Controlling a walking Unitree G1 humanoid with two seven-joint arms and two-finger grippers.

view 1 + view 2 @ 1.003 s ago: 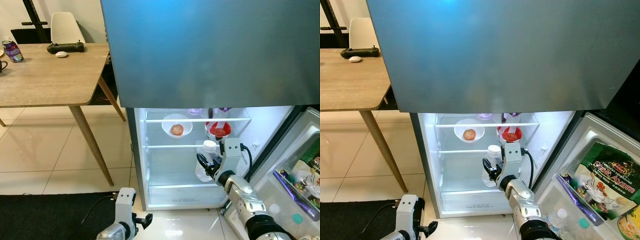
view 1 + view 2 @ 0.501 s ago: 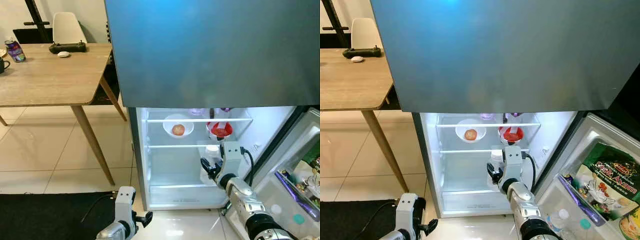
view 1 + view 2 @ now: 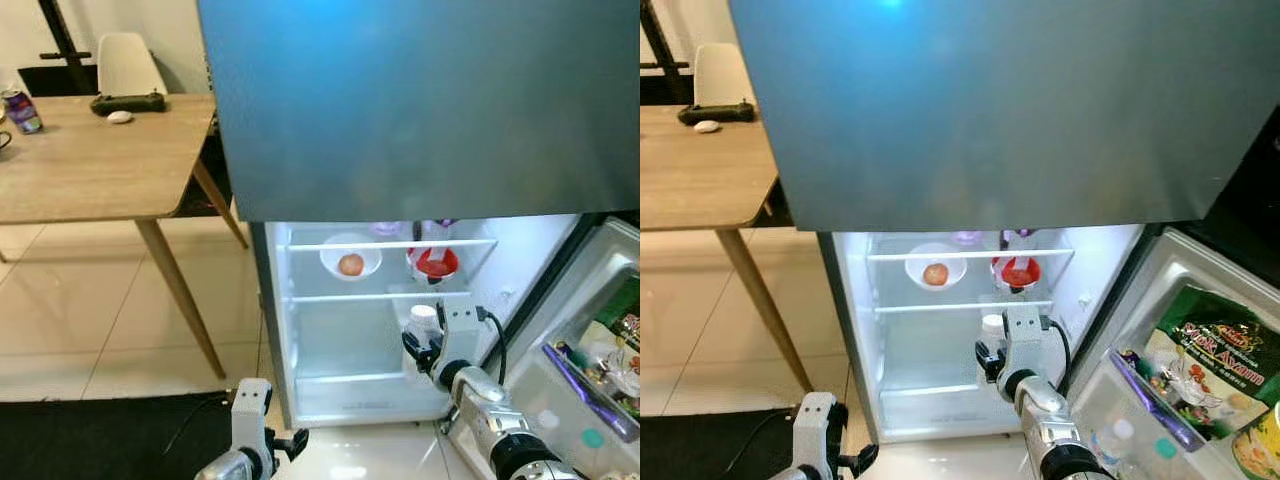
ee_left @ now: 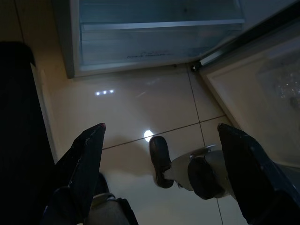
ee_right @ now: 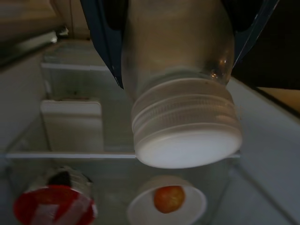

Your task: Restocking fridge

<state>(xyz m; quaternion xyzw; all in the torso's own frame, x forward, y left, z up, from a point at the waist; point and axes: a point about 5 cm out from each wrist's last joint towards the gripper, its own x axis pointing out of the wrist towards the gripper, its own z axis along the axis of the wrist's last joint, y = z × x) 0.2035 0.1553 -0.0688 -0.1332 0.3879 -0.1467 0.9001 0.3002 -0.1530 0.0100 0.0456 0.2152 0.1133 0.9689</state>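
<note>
Right gripper (image 5: 176,47) clamps white-capped jar (image 5: 180,101), jar body mostly hidden

Home kitchen or dining area. Domestic fridge (image 3: 400,110) with steel-grey upper door, lower compartment open and lit; glass shelves (image 3: 390,243) inside carry white bowl (image 3: 350,259) with round reddish fruit and red-lidded container (image 3: 437,263). Open door rack (image 3: 1185,370) packed with food packets and bottles. Beside fridge, wooden dining table (image 3: 90,160) on slanted legs, drink can (image 3: 20,110) and small items on top, white chair (image 3: 125,65) behind. Glossy cream floor tiles (image 3: 110,310), dark rug (image 3: 100,440) in front.
</note>
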